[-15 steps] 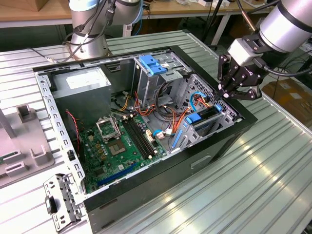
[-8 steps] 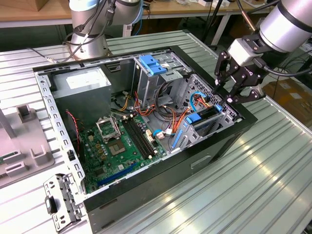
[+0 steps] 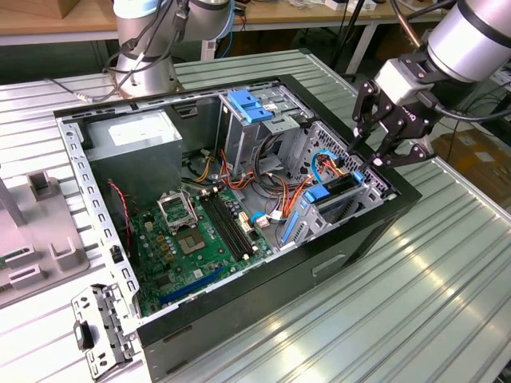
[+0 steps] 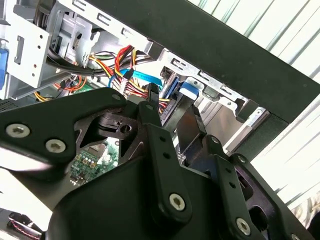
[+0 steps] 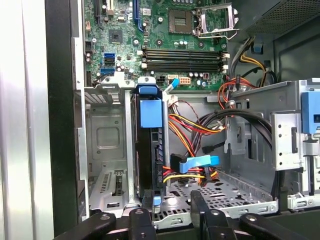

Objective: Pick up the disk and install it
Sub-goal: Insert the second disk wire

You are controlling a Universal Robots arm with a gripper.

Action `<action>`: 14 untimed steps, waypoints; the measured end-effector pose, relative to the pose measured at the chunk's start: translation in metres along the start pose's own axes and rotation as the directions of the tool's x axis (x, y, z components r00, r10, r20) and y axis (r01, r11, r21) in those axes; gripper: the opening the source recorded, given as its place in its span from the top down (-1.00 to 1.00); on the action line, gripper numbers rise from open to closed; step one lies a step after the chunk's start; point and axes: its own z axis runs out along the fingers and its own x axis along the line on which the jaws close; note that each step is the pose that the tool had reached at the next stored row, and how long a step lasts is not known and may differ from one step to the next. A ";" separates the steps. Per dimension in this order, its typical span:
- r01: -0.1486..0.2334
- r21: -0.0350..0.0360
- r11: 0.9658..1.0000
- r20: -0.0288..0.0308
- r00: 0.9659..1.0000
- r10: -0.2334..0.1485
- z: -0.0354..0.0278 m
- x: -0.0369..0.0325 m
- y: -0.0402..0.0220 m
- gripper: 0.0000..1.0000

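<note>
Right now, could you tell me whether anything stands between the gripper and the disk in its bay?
Nothing visible does. The gripper hangs just above the case's edge, and the disk stands on edge in its drive cage below it. The orange and yellow cables lie beside the disk, not over it.

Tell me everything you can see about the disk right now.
The disk stands on edge in the metal drive cage at the front corner of the open computer case. In the first wrist view it appears as a dark, narrow slab framed by blue plastic carrier rails, with a blue tab on its end. In the exterior view the tool hangs above it, open and not touching it.
</note>
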 end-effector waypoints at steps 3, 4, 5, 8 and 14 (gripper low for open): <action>0.000 0.000 1.000 0.000 1.000 0.000 -0.0007 -0.0004 0.0014 0.15; 0.000 0.000 1.000 0.000 1.000 0.000 -0.0007 -0.0006 0.0027 0.15; 0.000 0.000 1.000 0.000 1.000 0.000 -0.0006 -0.0008 0.0037 0.15; 0.000 0.000 1.000 0.003 1.000 0.000 -0.0001 -0.0026 0.0100 0.15; 0.000 0.000 1.000 0.004 1.000 0.000 0.0011 -0.0048 0.0223 0.15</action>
